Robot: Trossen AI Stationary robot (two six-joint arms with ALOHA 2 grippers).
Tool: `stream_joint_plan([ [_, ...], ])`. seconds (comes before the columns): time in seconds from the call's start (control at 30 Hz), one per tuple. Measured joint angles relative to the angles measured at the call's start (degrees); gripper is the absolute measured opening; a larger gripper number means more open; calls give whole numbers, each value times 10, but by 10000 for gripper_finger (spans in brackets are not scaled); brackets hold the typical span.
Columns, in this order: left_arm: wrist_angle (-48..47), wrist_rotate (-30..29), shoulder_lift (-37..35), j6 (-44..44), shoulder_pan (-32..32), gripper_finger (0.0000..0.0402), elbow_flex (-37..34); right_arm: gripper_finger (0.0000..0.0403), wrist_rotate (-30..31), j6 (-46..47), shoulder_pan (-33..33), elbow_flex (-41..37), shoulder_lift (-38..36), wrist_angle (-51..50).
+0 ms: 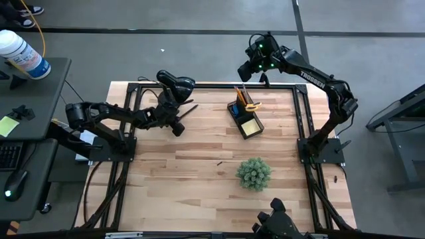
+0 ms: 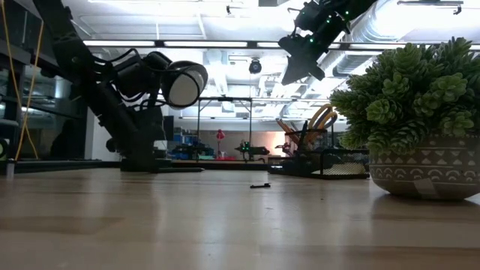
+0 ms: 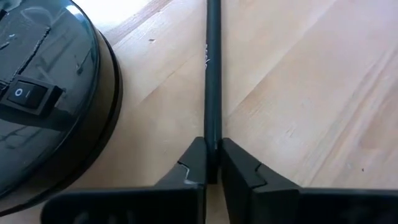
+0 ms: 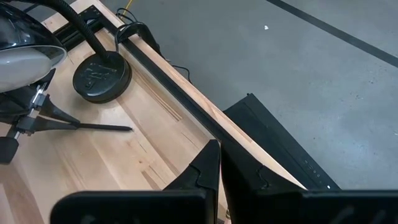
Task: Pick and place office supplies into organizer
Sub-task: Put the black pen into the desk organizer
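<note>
Dark jointed right arm (image 1: pixel 319 79) bears white "TROSSEN" lettering, apparently green lights.

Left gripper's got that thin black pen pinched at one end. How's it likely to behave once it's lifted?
The pen looks straight and stiff, so it probably won't droop. The left gripper grips it near one end, so it may pivot. It looks round and smooth, so it would likely roll if dropped.

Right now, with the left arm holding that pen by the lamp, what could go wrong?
1. The left gripper pinches the thin black pen only at its very end, so it might pivot or slip on the way.
2. The lamp sits right beside the pen; a swing could clip it.
3. The organizer already holds scissors and pencils upright, and the right gripper hovers just past its far end, so the pen could snag or the arms crowd each other.
</note>
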Motion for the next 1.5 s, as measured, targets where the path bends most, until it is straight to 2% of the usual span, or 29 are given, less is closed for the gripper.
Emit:
stream_joint_plan([
  [0.3,3,13,0,-7,0,18,-1,12,0,0,0,0,0,0],
  [0.4,12,36,-6,-6,1,6,-1,12,0,0,0,0,0,0],
  [0.7,12,110,-21,-6,-1,3,-3,12,2,-9,0,0,0,0],
  [0.87,64,147,-22,-5,-3,3,-3,12,2,-11,0,0,0,0],
  [1.0,102,151,-22,-14,-20,2,3,12,11,-22,0,0,0,-3],
  [1.17,104,157,-23,-19,-61,2,28,12,59,-38,-6,0,0,-22],
  [1.37,104,163,-23,-20,-116,1,66,12,57,-58,-28,0,0,-48],
  [1.5,104,137,-23,-19,-139,1,97,12,53,-63,-46,0,0,-62],
])
